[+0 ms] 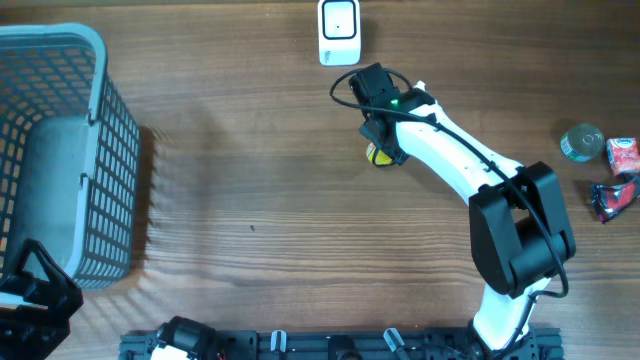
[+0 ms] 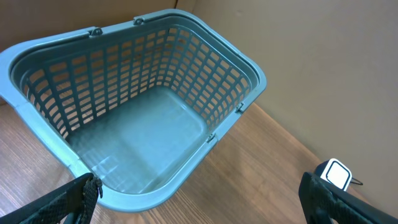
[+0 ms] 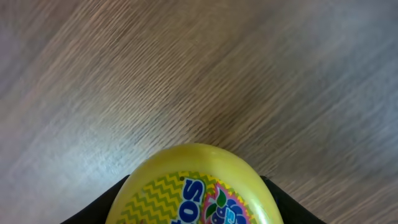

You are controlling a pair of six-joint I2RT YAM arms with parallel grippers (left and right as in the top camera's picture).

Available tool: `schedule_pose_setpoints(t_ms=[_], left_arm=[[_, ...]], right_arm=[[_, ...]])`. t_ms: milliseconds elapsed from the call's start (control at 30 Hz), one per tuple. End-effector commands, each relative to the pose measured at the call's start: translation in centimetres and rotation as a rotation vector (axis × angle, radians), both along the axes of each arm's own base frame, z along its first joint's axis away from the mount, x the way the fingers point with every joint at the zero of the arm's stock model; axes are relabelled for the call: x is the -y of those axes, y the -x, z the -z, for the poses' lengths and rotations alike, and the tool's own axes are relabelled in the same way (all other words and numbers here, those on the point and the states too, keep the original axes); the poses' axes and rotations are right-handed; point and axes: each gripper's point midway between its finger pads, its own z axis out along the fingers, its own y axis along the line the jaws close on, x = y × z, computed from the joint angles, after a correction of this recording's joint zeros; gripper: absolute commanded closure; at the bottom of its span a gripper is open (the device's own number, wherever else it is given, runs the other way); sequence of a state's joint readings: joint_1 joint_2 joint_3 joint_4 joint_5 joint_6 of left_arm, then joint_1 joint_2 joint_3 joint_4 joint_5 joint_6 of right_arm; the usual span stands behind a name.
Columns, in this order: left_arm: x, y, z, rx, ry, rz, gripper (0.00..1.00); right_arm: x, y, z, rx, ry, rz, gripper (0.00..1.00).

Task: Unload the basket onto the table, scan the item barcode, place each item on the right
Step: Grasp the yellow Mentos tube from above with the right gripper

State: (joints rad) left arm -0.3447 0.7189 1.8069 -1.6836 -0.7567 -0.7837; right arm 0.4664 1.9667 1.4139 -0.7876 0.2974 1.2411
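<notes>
Entry, left to right. Left claw (image 1: 30, 300): parked at the near-left corner of the wooden worktop (image 1: 250, 200), jaws spread wide, holding nothing. Grey-blue plastic lattice basket (image 1: 120, 180): stands at the left edge, nothing in it. White box-shaped barcode scanner (image 1: 339, 30): at the far edge of the worktop, centre. Right claw (image 1: 382, 150): closed narrow on a round yellow sweet tin with a printed lid (image 1: 377, 156), held near the scanner but on its near side and apart from it. Round metal can (image 1: 581, 142), small red-and-white carton (image 1: 623, 152), dark crinkled red-and-black packet (image 1: 612, 197): grouped at the right edge, untouched. Progress, as judged: the item is picked and brought towards the scanner; presenting its barcode to the scanner face is not yet done, and three goods wait beyond that. View notes: the overhead view alone gives the whole layout and the gap between tin and scanner; the left wrist and overhead views both show the basket's bare floor; the right wrist view alone shows the tin's lid print at close range, gripped from both sides. No barcode appears in any view.
</notes>
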Motion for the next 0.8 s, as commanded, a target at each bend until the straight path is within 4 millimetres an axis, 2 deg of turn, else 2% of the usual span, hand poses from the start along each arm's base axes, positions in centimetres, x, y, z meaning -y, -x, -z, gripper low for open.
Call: schedule_pose_setpoints(t_ms=[0,67,100,133,167,333,400,467,567,667,767], left_arm=[[0.0,0.2,0.0,0.01,0.015,-0.003,0.0],[0.0,0.2,0.0,0.009,0.015,-0.003,0.0],[0.0,0.2,0.0,0.01,0.015,-0.004,0.0],[0.0,0.2,0.0,0.01,0.015,-0.004,0.0],[0.0,0.2,0.0,0.01,0.015,-0.004,0.0],[0.0,0.2,0.0,0.01,0.015,-0.004,0.0],[0.0,0.2,0.0,0.01,0.015,-0.004,0.0],[0.0,0.2,0.0,0.01,0.015,-0.004,0.0],[0.0,0.2,0.0,0.01,0.015,-0.004,0.0],[0.3,0.1,0.1,0.006,0.026,0.012,0.0],[0.6,0.0,0.2,0.003,0.035,0.027,0.0]], right_arm=[[0.5,-0.5,-1.5,0.076,-0.046,0.172,0.41],[0.7,-0.2,-1.4,0.062,-0.034,0.159,0.34],[0.7,-0.1,-1.4,0.05,-0.018,0.123,0.11],[0.7,-0.1,-1.4,0.039,0.005,0.058,0.03],[0.7,-0.1,-1.4,0.027,0.026,0.001,0.0],[0.7,0.0,-1.4,0.005,0.064,-0.1,0.0],[-1.5,-1.5,-2.3,0.039,0.061,-0.403,0.0],[-3.2,-1.9,-3.7,0.072,0.071,-0.645,0.0],[-6.7,-0.7,-5.8,0.125,0.069,-1.166,0.0],[-6.3,1.3,-5.5,0.066,0.161,-1.477,0.0],[-5.9,2.2,-4.7,0.017,0.213,-1.634,0.0]])
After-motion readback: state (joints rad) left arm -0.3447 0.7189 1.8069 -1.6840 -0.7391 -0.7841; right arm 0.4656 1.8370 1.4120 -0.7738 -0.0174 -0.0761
